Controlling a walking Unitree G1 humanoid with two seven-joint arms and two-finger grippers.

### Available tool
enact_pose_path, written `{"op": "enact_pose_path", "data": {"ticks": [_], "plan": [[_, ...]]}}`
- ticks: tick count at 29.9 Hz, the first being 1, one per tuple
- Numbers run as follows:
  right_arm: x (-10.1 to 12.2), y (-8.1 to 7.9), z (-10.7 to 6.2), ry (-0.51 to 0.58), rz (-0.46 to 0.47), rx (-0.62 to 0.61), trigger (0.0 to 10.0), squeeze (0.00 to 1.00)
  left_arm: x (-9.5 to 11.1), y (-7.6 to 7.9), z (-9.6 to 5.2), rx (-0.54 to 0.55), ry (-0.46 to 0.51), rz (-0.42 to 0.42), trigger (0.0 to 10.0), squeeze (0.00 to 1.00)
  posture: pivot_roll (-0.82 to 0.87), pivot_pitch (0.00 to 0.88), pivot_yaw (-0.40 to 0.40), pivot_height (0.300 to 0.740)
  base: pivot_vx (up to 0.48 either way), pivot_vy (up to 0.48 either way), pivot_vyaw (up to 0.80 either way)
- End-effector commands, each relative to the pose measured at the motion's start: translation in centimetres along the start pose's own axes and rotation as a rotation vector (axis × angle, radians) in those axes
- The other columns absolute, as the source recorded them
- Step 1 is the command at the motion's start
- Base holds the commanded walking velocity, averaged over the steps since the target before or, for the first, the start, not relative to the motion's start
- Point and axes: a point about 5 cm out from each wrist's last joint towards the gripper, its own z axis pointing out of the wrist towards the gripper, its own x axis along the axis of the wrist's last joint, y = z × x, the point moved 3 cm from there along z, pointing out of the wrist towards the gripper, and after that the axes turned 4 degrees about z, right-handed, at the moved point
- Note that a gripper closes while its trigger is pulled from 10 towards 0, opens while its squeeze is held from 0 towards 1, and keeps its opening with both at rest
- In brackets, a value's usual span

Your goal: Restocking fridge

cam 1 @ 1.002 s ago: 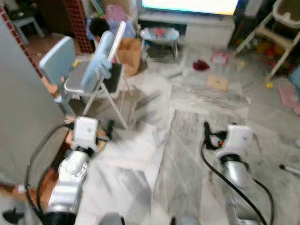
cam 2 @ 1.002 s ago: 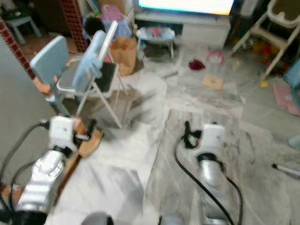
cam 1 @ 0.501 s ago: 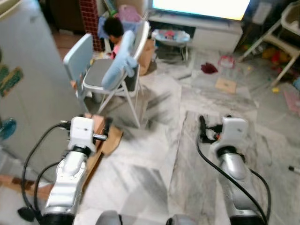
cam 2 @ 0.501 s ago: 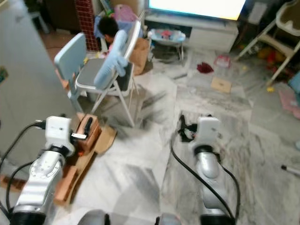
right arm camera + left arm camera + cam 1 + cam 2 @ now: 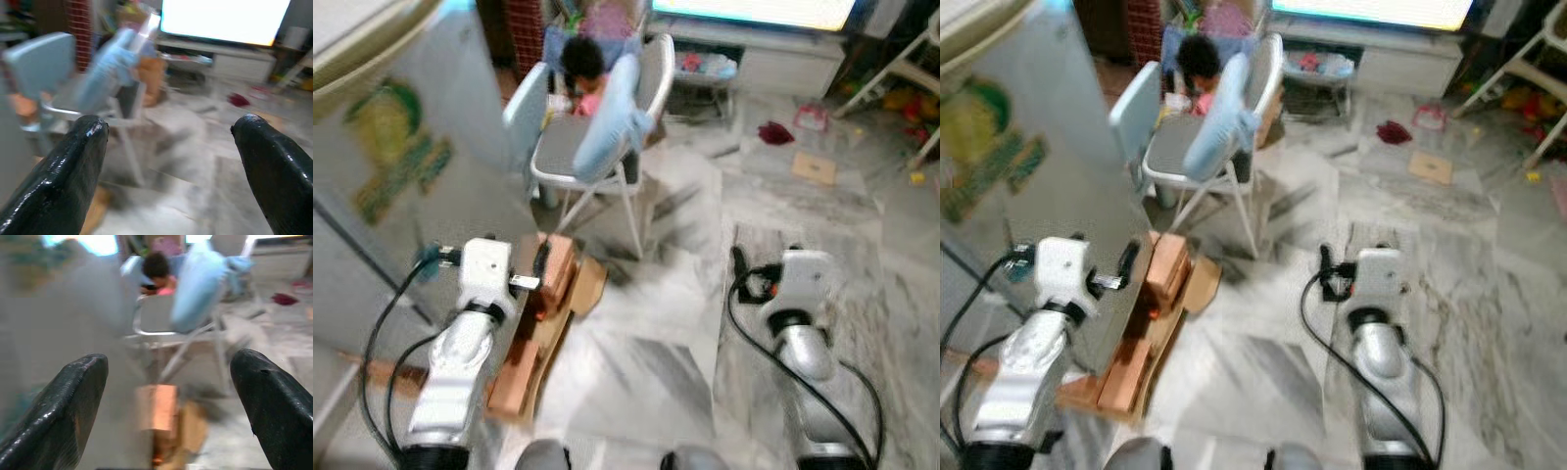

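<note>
A grey fridge [image 5: 382,166] with a green and yellow sticker stands at my left, its door shut. Orange-brown cardboard boxes [image 5: 551,279] lie on the floor at its foot. My left gripper [image 5: 540,264] hangs in front of me, high above the floor and short of those boxes, and in the left wrist view its fingers [image 5: 73,396] stand wide apart, open, with nothing between them. My right gripper [image 5: 739,266] hangs over the marble floor; the right wrist view shows its fingers [image 5: 73,161] spread open and empty too. The pictures are blurred.
A folding chair [image 5: 592,147] draped with a light blue cloth stands ahead, beside a pale blue chair [image 5: 521,113]. A person [image 5: 579,69] sits low behind them. A lit screen [image 5: 754,10] on a low cabinet lies at the back. Small items [image 5: 816,166] litter the floor at the right.
The whole view has swung left, so the fridge now takes up much more of the left side and the chair sits nearer the middle. Both arms hold the same pose.
</note>
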Motion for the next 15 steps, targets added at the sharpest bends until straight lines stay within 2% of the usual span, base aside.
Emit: {"op": "enact_pose_path", "data": {"ticks": [1, 6, 8, 10, 11, 15], "plan": [[0.0, 1.2, -0.2, -0.002, -0.015, -0.035, 10.0, 0.00, 0.7, 0.8, 0.1, -0.034, 0.032, -0.023, 10.0, 0.00, 0.02, 0.065, -0.013, 0.740, 0.000, 0.450, 0.00], [-0.1, 1.3, -0.3, -0.007, -0.022, -0.047, 10.0, 0.00, 1.0, 1.2, -0.5, -0.101, 0.055, -0.030, 10.0, 0.00, 0.03, 0.071, -0.010, 0.740, 0.000, 0.067, 0.00], [-0.2, 1.4, -0.3, -0.010, -0.024, -0.052, 10.0, 0.00, 1.0, 2.5, -1.3, -0.230, 0.057, -0.094, 10.0, 0.00, 0.03, 0.074, -0.009, 0.740, 0.000, 0.000, 0.00], [-0.2, 1.5, -0.4, -0.012, -0.025, -0.054, 10.0, 0.00, 0.7, 3.1, -1.8, -0.293, 0.035, -0.091, 10.0, 0.00, 0.03, 0.076, -0.009, 0.740, 0.000, 0.000, 0.00], [-0.2, 1.5, -0.5, -0.015, -0.026, -0.057, 10.0, 0.00, 0.3, 3.7, -2.5, -0.359, 0.011, -0.089, 10.0, 0.00, 0.03, 0.080, -0.009, 0.740, 0.000, 0.000, 0.00], [-0.3, 1.6, -0.5, -0.020, -0.027, -0.058, 10.0, 0.00, -0.5, 3.6, -3.4, -0.405, -0.022, -0.077, 10.0, 0.00, 0.04, 0.085, -0.008, 0.740, 0.000, 0.000, 0.00]]}}
